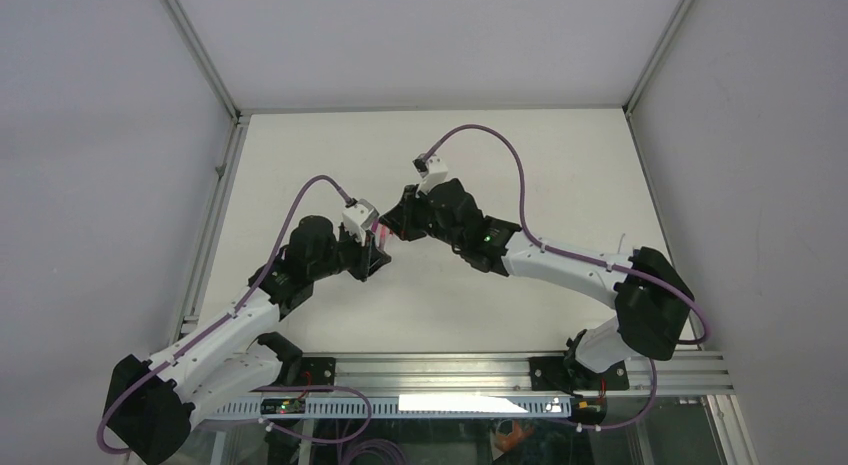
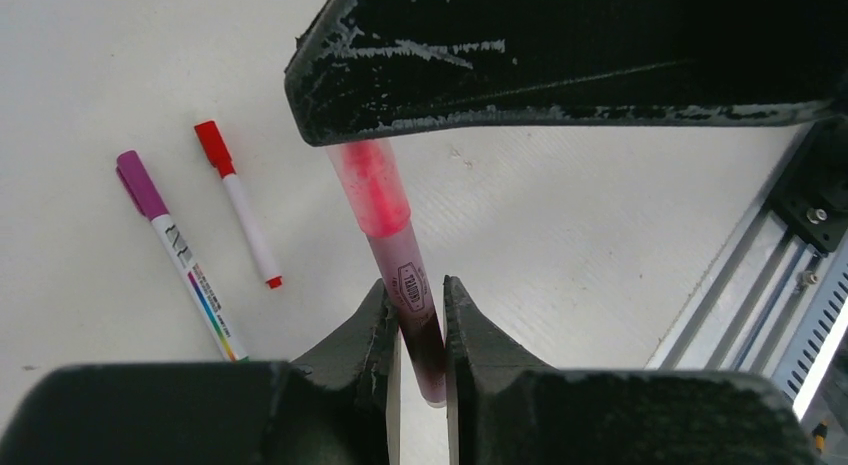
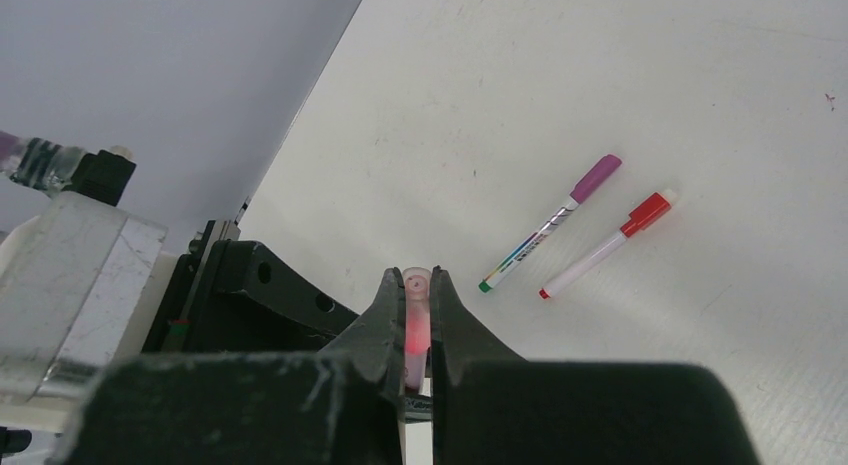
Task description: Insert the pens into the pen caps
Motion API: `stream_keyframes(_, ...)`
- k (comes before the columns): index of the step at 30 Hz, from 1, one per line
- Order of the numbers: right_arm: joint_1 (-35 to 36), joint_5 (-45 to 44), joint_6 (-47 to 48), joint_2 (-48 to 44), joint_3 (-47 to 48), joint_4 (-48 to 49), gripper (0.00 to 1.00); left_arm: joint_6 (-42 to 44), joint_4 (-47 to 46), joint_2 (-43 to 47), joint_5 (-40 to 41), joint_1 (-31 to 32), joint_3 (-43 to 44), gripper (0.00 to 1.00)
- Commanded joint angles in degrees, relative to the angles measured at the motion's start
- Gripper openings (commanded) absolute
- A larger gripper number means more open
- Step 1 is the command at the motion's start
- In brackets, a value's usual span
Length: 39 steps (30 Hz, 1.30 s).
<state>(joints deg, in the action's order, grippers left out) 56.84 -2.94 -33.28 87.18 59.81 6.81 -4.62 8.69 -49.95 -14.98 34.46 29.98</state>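
A translucent pink pen is held in the air between my two grippers. My left gripper is shut on its lower, darker end. Its upper end runs under a finger of my right gripper. My right gripper is shut on the pink tube's closed end, which looks like the pink cap. I cannot see a seam between pen and cap. In the top view the left gripper and the right gripper meet tip to tip at the table's middle.
Two capped pens lie side by side on the white table: one with a purple cap, one with a red cap. The arms hide them in the top view. An aluminium rail runs along the near edge.
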Motion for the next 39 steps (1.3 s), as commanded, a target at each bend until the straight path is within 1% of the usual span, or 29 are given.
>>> stream_keyframes(1,5.08,12.96,1.33,5.92,-6.45,-20.96,0.00,2.92,-37.69,3.39,-19.27,0.49,10.56,0.00)
stream_keyframes(5,5.08,12.71,1.66,4.37,-7.76,-20.80,0.00,0.45,-39.37,1.46,-23.93,-0.97,11.28,0.00)
stream_keyframes(8,5.08,12.53,1.77,3.27,-8.70,-20.70,0.00,-0.39,-40.36,0.66,-24.37,-1.55,11.33,0.00)
stream_keyframes(13,5.07,12.84,1.39,1.47,-9.68,-20.99,0.00,0.78,-39.85,0.88,-20.10,-1.93,10.80,0.00)
stream_keyframes(17,5.07,13.65,1.12,-0.62,-9.40,-22.96,0.00,2.09,-39.30,1.08,-15.13,-2.15,9.85,0.00)
stream_keyframes(19,5.08,14.47,1.11,-1.79,-8.98,-24.45,0.00,2.12,-40.26,0.72,-13.91,-2.64,9.34,0.00)
stream_keyframes(24,5.29,15.90,0.91,-2.96,-9.13,-25.95,0.00,1.20,-42.54,-0.52,-13.46,-4.19,9.07,0.00)
stream_keyframes(30,6.14,17.30,-0.73,-1.45,-10.56,-24.24,0.00,0.69,-43.94,-1.13,-13.19,-5.22,8.87,0.00)
stream_keyframes(34,6.46,17.77,-1.17,-0.33,-10.24,-24.04,0.00,0.71,-43.39,-1.46,-12.86,-5.45,8.91,0.00)
stream_keyframes(39,6.36,15.38,1.10,-1.33,-7.74,-26.44,0.00,0.91,-40.69,-2.72,-11.97,-5.45,8.72,0.00)
